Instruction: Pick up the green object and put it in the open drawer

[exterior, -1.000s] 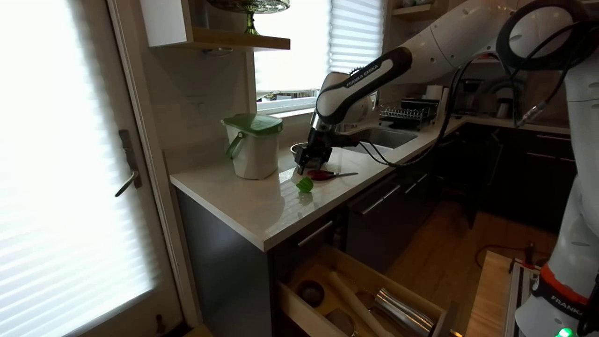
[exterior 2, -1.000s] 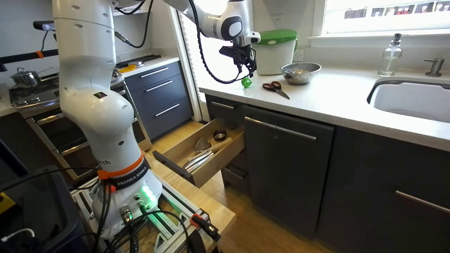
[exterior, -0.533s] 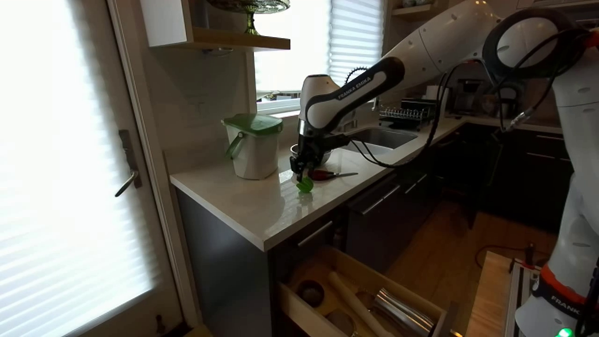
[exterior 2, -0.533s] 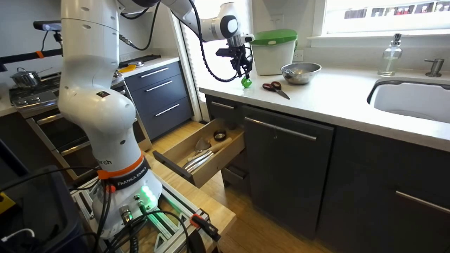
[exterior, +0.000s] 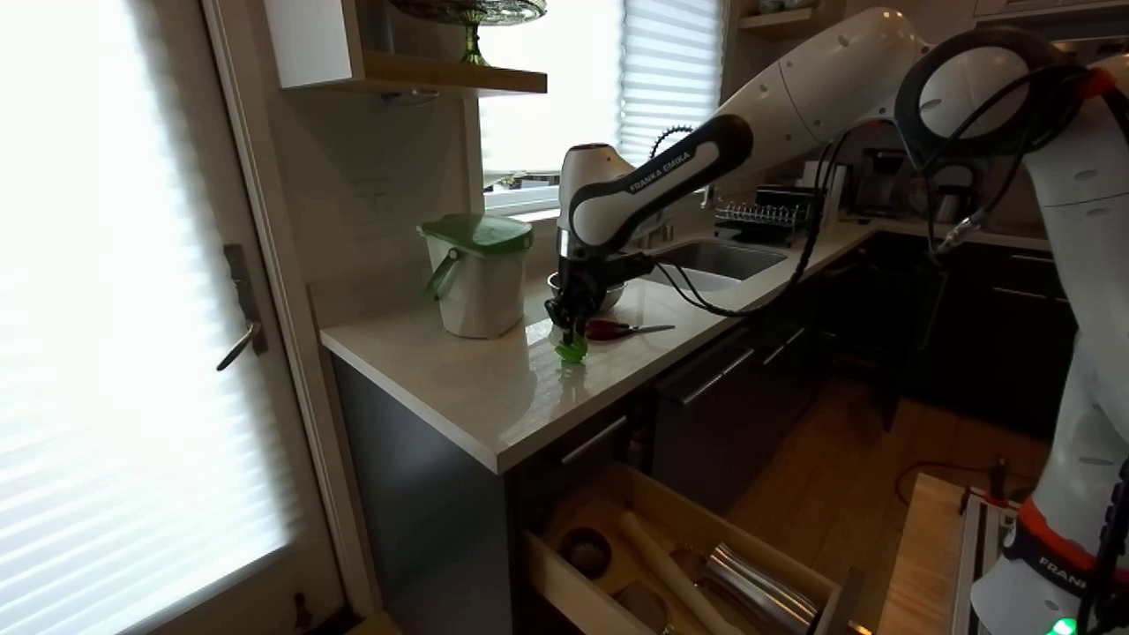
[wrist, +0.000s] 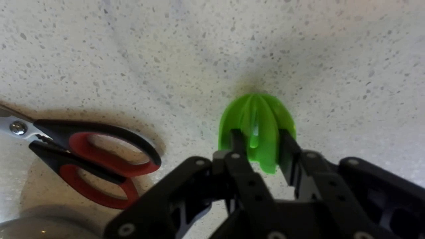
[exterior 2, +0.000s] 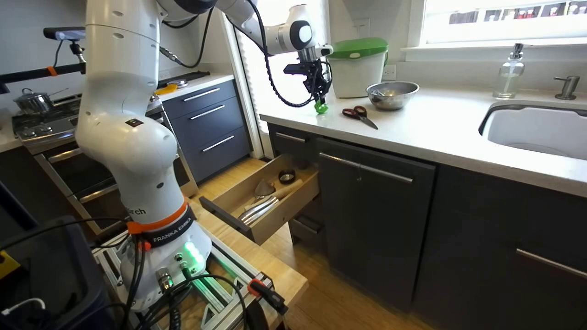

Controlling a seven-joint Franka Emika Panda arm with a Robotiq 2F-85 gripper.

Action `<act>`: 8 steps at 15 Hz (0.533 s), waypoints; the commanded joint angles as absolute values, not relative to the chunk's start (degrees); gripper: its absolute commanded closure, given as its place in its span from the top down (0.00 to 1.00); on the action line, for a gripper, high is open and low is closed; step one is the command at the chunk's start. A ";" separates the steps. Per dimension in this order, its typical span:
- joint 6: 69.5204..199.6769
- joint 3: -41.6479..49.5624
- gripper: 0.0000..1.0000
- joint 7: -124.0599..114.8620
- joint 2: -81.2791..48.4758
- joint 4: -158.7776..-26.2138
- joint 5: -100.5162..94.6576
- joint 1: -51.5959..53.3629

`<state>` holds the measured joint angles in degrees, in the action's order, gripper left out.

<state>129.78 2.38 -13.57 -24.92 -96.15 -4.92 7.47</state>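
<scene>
Wrist view: the claw's (wrist: 261, 142) 2 fingers flank the green object's (wrist: 264, 124) ridge.

Counter (exterior 2: 449, 123) under scissors (wrist: 83, 151), perhaps green object (wrist: 264, 129)

You have, counted: one gripper (wrist: 261, 141); one green object (wrist: 256, 114); one open drawer (exterior 2: 286, 215); one pair of scissors (wrist: 96, 157); one lidded bin (exterior 2: 357, 73)

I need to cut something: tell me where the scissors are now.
In an exterior view, the scissors lie on the counter, between the green object to their left and the bowl behind them to the right.
</scene>
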 commanded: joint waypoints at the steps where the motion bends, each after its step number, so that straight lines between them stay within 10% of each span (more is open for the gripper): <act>1: 126.99 -2.79 0.07 -5.52 -22.35 -97.66 2.11 4.74; 8: 122.97 -10.29 0.07 12.74 -14.21 -108.68 23.82 0.09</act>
